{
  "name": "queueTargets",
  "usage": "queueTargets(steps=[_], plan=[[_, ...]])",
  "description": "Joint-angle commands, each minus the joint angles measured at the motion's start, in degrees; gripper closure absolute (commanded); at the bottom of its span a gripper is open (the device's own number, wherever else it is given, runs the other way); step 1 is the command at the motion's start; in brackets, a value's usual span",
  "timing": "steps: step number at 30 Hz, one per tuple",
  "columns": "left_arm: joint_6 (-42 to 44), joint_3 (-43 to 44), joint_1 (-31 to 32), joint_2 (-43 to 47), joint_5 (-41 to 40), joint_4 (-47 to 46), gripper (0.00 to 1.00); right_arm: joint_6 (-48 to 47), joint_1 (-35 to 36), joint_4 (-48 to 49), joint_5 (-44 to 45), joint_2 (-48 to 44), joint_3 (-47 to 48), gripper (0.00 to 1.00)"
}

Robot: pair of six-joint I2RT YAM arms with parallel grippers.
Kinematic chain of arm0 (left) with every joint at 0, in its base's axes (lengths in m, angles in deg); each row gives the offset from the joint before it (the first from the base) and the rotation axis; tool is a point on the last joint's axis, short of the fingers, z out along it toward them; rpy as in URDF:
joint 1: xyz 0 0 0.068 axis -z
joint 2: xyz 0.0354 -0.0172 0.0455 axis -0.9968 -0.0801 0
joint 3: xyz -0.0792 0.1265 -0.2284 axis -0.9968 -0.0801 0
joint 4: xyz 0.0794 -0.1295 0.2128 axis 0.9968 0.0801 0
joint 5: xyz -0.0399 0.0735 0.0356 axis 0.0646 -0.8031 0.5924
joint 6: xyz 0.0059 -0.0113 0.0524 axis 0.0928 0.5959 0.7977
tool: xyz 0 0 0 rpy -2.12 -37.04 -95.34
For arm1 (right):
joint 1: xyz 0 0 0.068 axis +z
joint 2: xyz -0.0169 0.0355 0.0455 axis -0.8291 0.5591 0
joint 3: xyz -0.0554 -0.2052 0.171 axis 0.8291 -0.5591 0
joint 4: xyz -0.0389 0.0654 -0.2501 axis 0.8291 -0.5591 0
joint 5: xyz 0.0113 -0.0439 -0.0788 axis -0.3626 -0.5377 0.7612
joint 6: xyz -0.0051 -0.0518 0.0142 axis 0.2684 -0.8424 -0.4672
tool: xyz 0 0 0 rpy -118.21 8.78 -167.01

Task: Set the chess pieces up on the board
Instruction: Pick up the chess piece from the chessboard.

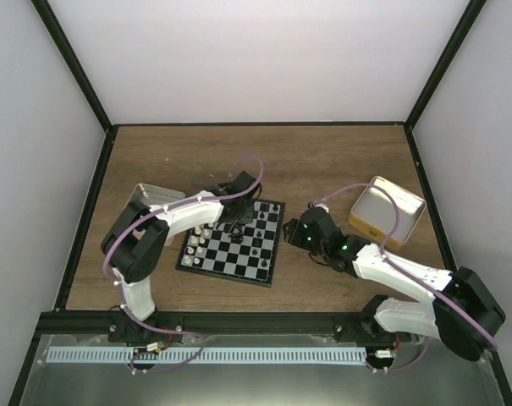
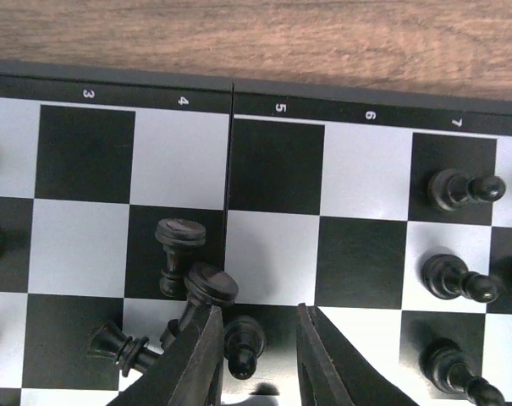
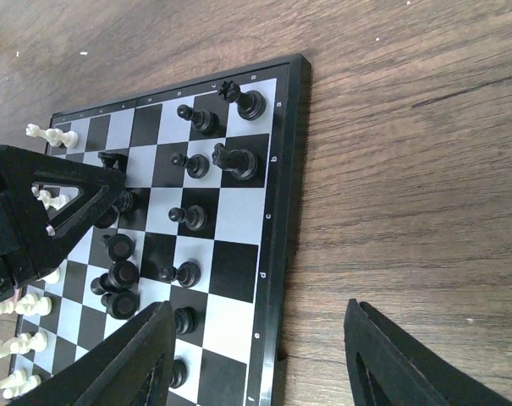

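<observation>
Silver-grey metal on the far left: a shallow tin (image 1: 140,196) peeks out behind the left arm (image 1: 141,245), and the overhead camera can't see inside it. Moving right, the board (image 1: 230,254) lies flat mid-table with chess pieces (image 1: 198,241) on it, cream ones lined down its left side and black ones scattered to the right.

The left gripper (image 2: 258,315) is down over the squares, and its own wrist camera gives the detail. A black pawn (image 2: 243,342) sits between the narrow-set fingers (image 2: 196,355), close against one with a gap on the other side. Gripped or merely straddled, I can't tell. Just beside it lies a tumbled knot of black pieces (image 2: 181,254).

Numerals 2 to 7 run along the border there. The right wrist view shows small letters down its edge instead, hard to read.

The right gripper (image 3: 257,311) hangs over the board's right edge and the wooden table (image 1: 323,161), jaws wide, holding nothing. Far right, the yellow-tan tin (image 1: 389,216) shows its pale floor.
</observation>
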Motion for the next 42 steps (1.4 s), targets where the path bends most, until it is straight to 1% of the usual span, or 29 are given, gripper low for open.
queueTargets(steps=[1,11,13,16,20,26,35,39,42], plan=[[1.44,1.93,-0.33,-0.77,1.01,1.28,0.74,-0.67,-0.33,0.9,0.33,0.73,0.35,0.44],[1.13,0.31,-0.31,-0.56,2.23,0.7,0.75,-0.73,-0.35,0.85,0.57,0.96,0.19,0.44],[1.08,0.29,-0.3,-0.63,2.18,0.57,0.77,-0.67,-0.36,0.73,0.73,0.95,0.2,0.44],[1.2,0.51,-0.32,-0.68,1.48,0.56,0.86,-0.74,-0.4,0.6,0.94,0.74,0.1,0.44],[1.61,0.53,-0.13,0.16,1.3,0.58,0.91,-0.85,-0.36,0.2,1.89,0.3,0.09,0.44],[2.26,0.04,0.45,2.28,1.54,0.15,0.92,-1.17,-0.36,-0.03,2.68,0.02,0.41,0.44],[2.55,-0.12,1.86,6.52,2.03,0.87,0.91,-0.76,-0.38,-0.53,3.33,-0.88,0.12,0.44],[1.49,-1.5,3.87,9.35,1.72,1.72,0.91,-0.65,-0.36,-0.74,3.67,-1.6,0.01,0.44],[-0.66,-4.16,6.59,12.42,1.18,2.16,0.91,-0.42,-0.36,-0.91,3.82,-2.02,-0.16,0.44]])
